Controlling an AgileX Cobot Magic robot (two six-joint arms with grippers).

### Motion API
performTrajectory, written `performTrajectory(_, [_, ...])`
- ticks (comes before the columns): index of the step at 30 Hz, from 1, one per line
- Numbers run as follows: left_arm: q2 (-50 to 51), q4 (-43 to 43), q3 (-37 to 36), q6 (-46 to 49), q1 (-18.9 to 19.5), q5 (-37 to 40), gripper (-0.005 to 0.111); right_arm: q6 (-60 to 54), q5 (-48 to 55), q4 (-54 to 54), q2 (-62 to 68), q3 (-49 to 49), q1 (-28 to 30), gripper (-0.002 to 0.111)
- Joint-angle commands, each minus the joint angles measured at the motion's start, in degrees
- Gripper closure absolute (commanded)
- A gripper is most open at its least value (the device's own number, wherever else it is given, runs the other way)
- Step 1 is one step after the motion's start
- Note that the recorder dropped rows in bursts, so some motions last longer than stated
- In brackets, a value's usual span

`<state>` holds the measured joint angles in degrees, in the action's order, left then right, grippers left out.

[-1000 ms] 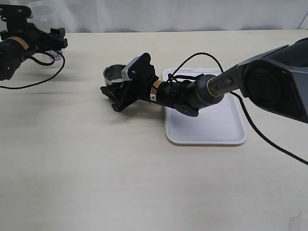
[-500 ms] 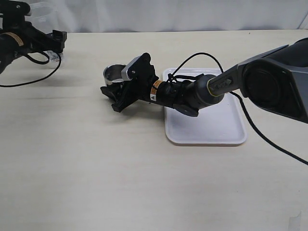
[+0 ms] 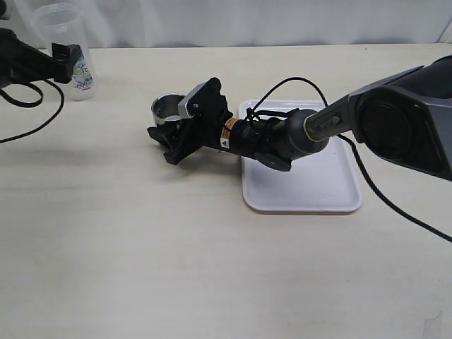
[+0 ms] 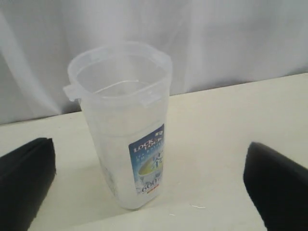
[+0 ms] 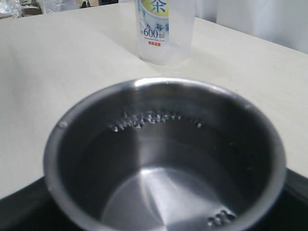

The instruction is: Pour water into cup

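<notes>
The steel cup stands on the table left of the tray, and my right gripper is shut on it, one finger on each side. Seen from the right wrist, the cup fills the frame, with water and small bubbles inside; my right gripper shows only as black fingers at the cup's sides. The clear plastic jug with a blue label stands upright at the far left. My left gripper is open, its fingers set wide and well short of the jug.
A white tray lies right of the cup, under the right arm and its black cable. A white curtain runs along the table's far edge. The left arm's cable loops over the table at the left.
My left gripper has opened wider and drawn back to the left, away from the jug, which now stands free and mostly in view. The right gripper and cup have not moved.
</notes>
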<state>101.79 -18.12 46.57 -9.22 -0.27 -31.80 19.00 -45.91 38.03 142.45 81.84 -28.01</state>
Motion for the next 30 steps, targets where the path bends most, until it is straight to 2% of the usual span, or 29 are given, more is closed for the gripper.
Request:
performTrajectory(1, [-11.07, -0.15, -6.96, -1.81, -0.08, -0.19, 0.007, -0.32, -0.30, 0.15, -0.37, 0.04, 0.04, 0.077])
performTrajectory(7, [-28.62, -0.15, -14.11, -3.36, -0.08, 5.99, 0.007, -0.32, -0.30, 0.15, -0.37, 0.04, 0.04, 0.077])
performTrajectory(15, [-51.91, 0.16, -16.57, -5.68, -0.08, 25.50, 0.007, -0.32, -0.30, 0.15, -0.37, 0.04, 0.04, 0.077])
performTrajectory(24, [-70.74, 1.35, -16.57, -5.68, -0.08, 46.64, 0.007, -0.32, -0.30, 0.15, -0.37, 0.04, 0.04, 0.077])
performTrajectory(27, [-74.78, 0.60, -16.57, -5.68, -0.08, 51.63, 0.007, -0.32, -0.30, 0.15, -0.37, 0.04, 0.04, 0.077])
performTrajectory(30, [-77.59, 0.38, -16.57, -5.68, -0.08, 52.79, 0.007, -0.32, -0.30, 0.15, -0.37, 0.04, 0.04, 0.077])
